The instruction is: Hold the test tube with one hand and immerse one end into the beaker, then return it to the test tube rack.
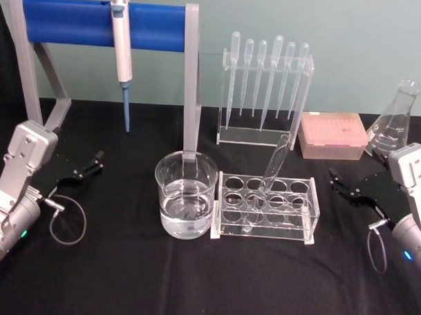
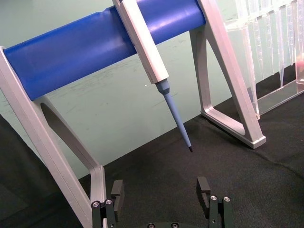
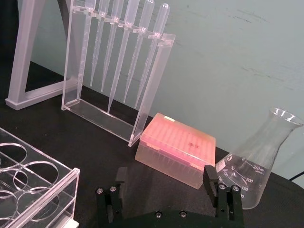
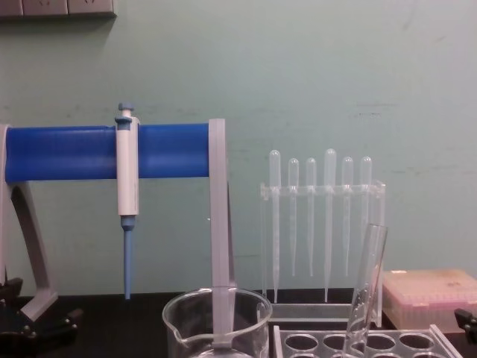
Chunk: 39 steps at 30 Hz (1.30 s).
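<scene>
Two grippers, both empty. The left gripper (image 1: 94, 162) lies low on the black-cloth worktop (image 1: 123, 279), well apart from the glassware, fingers spread. The right gripper (image 1: 334, 181) sits near the rack's right end, fingers spread too.

The long clear glass test tube (image 1: 271, 175) leans tilted in a hole of the clear plastic rack (image 1: 309, 202). The wide clear glass beaker (image 1: 169, 197), part-filled with water, stands just beside the rack's left end.

Progress: tube racked, nothing gripped. Either not begun or all finished; cannot tell which.

Room: the front worktop is bare. The grey post (image 1: 192, 81) of the blue-barred pipette stand (image 1: 70, 25) rises just behind the beaker, and the clear dropper rack (image 1: 263, 138) stands behind the tube.
</scene>
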Motion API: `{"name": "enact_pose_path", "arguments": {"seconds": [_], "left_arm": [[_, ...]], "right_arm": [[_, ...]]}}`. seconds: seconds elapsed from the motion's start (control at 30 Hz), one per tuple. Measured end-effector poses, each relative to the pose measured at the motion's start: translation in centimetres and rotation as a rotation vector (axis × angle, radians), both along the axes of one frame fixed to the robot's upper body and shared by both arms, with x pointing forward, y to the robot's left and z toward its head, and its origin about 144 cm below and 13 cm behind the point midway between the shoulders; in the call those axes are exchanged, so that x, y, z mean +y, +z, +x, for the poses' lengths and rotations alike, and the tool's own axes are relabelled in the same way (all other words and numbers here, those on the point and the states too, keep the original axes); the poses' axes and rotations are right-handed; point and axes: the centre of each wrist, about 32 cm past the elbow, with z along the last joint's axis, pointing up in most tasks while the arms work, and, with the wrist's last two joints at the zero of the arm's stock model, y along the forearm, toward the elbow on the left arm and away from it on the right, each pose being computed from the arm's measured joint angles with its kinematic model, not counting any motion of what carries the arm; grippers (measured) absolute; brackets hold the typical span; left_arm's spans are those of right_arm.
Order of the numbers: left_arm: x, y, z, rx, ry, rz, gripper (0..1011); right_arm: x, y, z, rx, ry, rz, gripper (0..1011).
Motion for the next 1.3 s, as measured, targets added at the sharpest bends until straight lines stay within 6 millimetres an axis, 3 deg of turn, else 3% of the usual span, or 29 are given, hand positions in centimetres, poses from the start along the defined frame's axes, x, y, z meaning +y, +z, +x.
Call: {"name": "enact_pose_path", "arguments": {"seconds": [1.3], "left_arm": [[0.0, 0.0, 0.0, 0.0, 0.0, 0.0, 1000]], "right_arm": [[0.0, 0.0, 0.0, 0.0, 0.0, 0.0, 1003]]}}
